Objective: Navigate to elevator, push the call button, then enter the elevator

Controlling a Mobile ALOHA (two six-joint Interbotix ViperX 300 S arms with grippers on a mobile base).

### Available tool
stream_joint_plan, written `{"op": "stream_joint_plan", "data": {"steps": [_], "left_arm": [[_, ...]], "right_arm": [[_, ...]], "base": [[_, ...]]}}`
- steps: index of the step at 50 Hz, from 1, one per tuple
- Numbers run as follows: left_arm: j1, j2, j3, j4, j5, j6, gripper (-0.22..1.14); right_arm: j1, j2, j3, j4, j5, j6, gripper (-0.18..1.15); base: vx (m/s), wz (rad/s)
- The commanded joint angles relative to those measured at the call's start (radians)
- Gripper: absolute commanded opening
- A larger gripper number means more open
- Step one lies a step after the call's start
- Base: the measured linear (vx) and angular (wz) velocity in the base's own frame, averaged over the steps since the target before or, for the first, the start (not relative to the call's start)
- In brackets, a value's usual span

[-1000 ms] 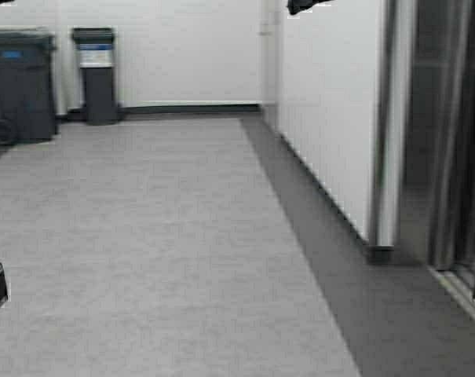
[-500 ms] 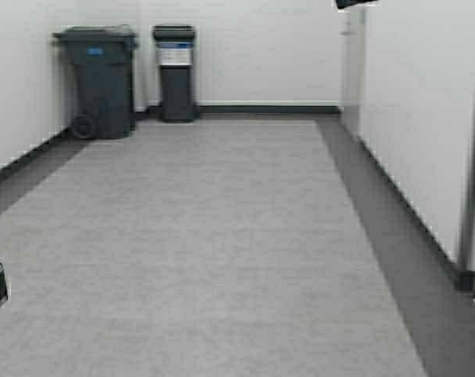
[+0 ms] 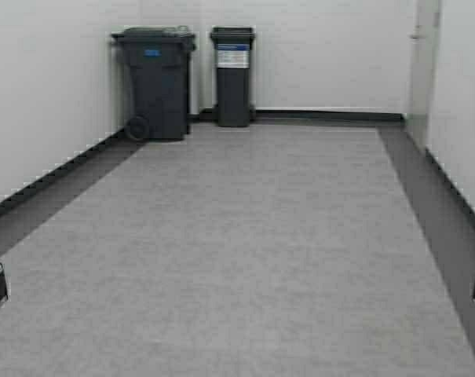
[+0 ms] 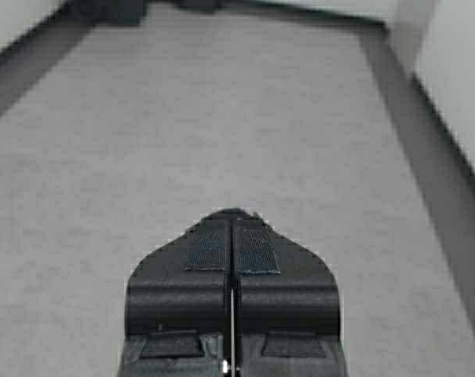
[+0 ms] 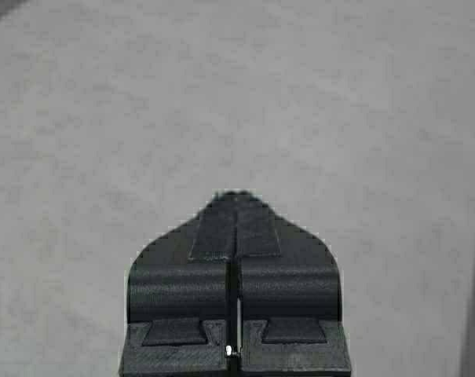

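Ahead, grey floor (image 3: 253,251) runs to two bins (image 3: 158,82) at the far wall. Left gripper (image 4: 232,228) and right gripper (image 5: 235,208): fingers pressed together, holding nothing.

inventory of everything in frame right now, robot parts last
Wheeled bin: 1, dark grey with a blue label, far end of the corridor against the left wall.
Slim bin: 1, dark grey with a white and blue label, against the far wall just right of the wheeled bin.
Floor: 1, light grey with darker grey borders along both sides.
Walls: white with dark baseboard, on the left, far end and right.
Elevator and call button: none in view.
Left gripper: 1, black, shut, held above the floor.
Right gripper: 1, black, shut, held above the floor.
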Motion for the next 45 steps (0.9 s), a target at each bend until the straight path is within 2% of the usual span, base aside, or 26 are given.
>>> {"op": "stream_joint_plan", "data": {"steps": [1, 8, 24, 45], "left_arm": [[0.002, -0.011, -0.025, 0.003, -0.008, 0.002, 0.03], [0.002, 0.015, 0.009, 0.003, -0.008, 0.014, 0.02], [0.002, 0.06, -0.017, 0.003, -0.02, 0.017, 0.03], [0.0, 0.091, -0.023, 0.006, -0.025, 0.02, 0.03]], "right_arm": [[-0.005, -0.046, -0.009, 0.002, -0.011, 0.002, 0.06], [-0.014, -0.098, 0.023, 0.0, -0.014, 0.002, 0.06], [-0.015, -0.112, 0.044, 0.002, -0.052, 0.002, 0.06], [-0.029, -0.086, 0.051, 0.003, -0.081, 0.009, 0.06]], "base": [[0.4, 0.22], [0.43, 0.23], [0.45, 0.05], [0.47, -0.35]]}}
